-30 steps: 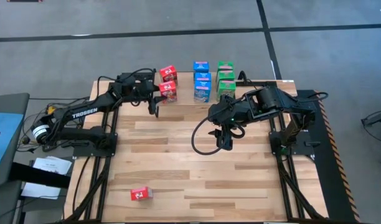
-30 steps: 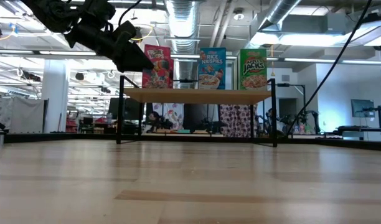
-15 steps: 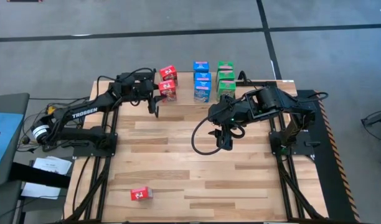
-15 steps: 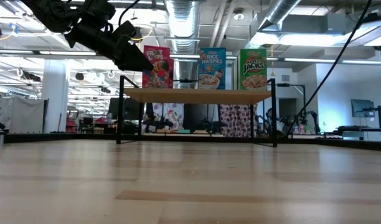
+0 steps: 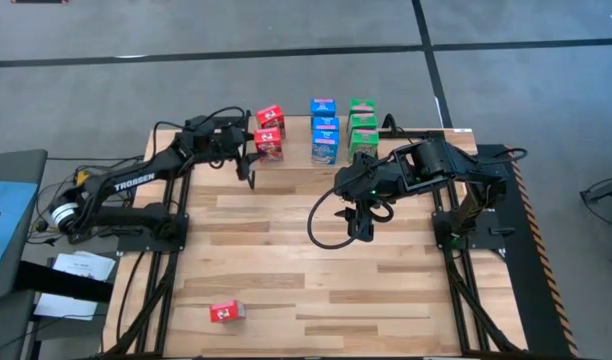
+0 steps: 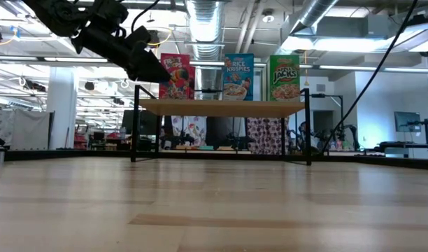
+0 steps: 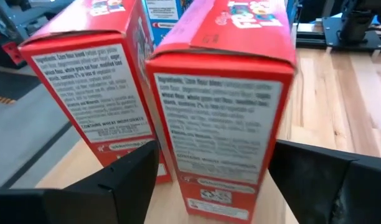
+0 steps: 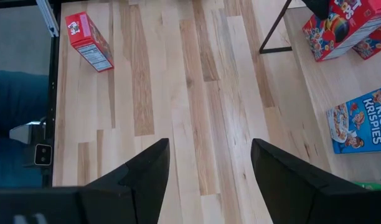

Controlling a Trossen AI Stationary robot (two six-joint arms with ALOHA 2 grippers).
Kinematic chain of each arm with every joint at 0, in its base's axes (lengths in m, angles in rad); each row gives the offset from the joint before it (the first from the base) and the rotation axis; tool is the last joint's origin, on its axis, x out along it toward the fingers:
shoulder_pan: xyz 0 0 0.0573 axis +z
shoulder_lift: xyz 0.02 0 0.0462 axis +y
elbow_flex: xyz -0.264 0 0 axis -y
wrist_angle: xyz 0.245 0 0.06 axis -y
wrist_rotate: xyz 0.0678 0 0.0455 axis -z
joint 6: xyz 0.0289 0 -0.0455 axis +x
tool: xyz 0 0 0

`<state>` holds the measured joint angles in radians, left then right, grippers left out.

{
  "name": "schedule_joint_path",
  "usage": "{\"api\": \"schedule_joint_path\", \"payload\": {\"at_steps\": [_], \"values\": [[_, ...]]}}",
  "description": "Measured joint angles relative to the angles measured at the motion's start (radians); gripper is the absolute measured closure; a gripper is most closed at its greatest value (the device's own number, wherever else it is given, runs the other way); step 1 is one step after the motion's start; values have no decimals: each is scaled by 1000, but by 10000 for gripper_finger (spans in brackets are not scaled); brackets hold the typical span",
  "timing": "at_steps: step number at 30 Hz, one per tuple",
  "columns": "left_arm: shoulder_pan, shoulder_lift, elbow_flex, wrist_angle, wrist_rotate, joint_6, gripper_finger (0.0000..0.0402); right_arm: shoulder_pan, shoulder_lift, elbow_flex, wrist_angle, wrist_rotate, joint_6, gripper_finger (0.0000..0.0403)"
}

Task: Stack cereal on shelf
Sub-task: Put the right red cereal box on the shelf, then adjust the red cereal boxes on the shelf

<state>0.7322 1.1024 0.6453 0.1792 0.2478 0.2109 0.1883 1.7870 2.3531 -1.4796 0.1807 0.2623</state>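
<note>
Red cardboard cereal box (image 7: 223,106) stands upright on the light wood shelf (image 6: 221,107), between the left gripper (image 5: 251,160)'s spread fingers, released (apparently). Right gripper (image 8: 206,177) hovers open mid-table, nearer the stray red box (image 5: 226,312).

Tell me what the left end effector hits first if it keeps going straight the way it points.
Most likely the nearer red cereal box on the shelf; it sits between the open left end effector fingers, right ahead.
</note>
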Motion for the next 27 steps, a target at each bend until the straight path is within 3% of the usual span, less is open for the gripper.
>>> {"api": "schedule_joint_path", "payload": {"at_steps": [15,27], "values": [[-2,-181,0,-180,-64,-13,122,0,0,0,0,0,0,152],[-2,-283,0,-63,-177,27,122,0,0,0,7,0,0,152]]}}
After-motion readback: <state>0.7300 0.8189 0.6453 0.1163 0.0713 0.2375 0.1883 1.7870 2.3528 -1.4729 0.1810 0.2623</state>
